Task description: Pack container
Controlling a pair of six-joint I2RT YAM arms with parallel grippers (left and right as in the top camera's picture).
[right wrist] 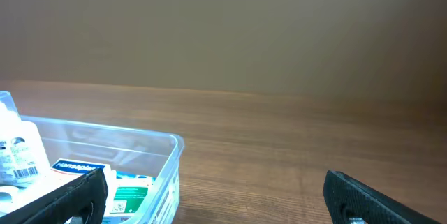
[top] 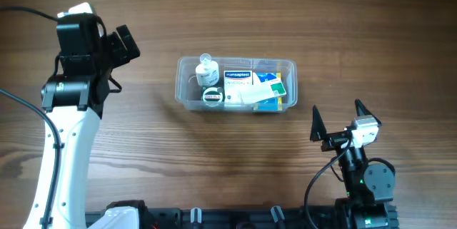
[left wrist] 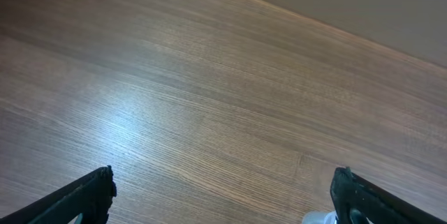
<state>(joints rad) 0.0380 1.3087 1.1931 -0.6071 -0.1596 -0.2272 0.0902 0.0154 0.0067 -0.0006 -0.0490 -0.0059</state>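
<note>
- Sitting in the upper middle of the overhead frame, the container [top: 181, 86] rested on the wooden worktop [top: 143, 158], its long side running left to right.
- At its left end a small clear bottle [top: 207, 70] stood just above a round pot [top: 212, 97] with a dark top.
- A blue-and-white box [top: 238, 80] lay in the middle and a green-and-white box [top: 277, 86] toward the right end, the two packed close together.
- The left arm [top: 78, 51] was at the upper left of the overhead frame, well apart from the container.
- The left jaws were spread wide: in the left wrist view the dark fingertips [left wrist: 80, 196] showed at the two lower corners, with bare wood between them and nothing held.
- The right arm [top: 364, 175] was at the lower right of the overhead frame, below and to the right of the container and not touching it.
- The right jaws were also spread wide and empty, the fingers [top: 316, 125] pointing toward the top of the frame.
- In the right wrist view the container's corner [right wrist: 171, 161] filled the lower left, with the bottle [right wrist: 17, 151] at the left edge and the boxes visible through the clear wall.
</note>
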